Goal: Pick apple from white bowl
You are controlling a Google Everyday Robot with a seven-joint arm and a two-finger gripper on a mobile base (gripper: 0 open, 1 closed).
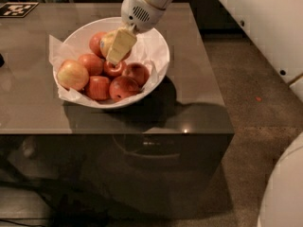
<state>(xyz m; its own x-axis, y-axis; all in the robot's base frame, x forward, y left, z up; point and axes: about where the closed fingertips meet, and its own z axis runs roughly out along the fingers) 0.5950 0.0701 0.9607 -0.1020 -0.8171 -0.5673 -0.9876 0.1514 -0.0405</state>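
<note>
The white bowl (158,48), lined with crinkled white paper, stands on the table and holds several apples. My gripper (115,47) reaches down into the bowl's back half from the upper right. It is shut on the apple (105,41), a pale yellow-green one, and holds it slightly above the others. A cream-coloured finger (121,45) covers most of the apple's right side. Deep red apples (124,88) lie below and in front of it. Another pale yellow-pink apple (72,74) lies at the bowl's left edge.
The bowl sits on a grey-brown table (199,103) whose front edge runs below the bowl. A black-and-white marker tag (16,8) lies at the back left. Brown floor and my white arm (265,27) are to the right. My white body (284,193) fills the lower right corner.
</note>
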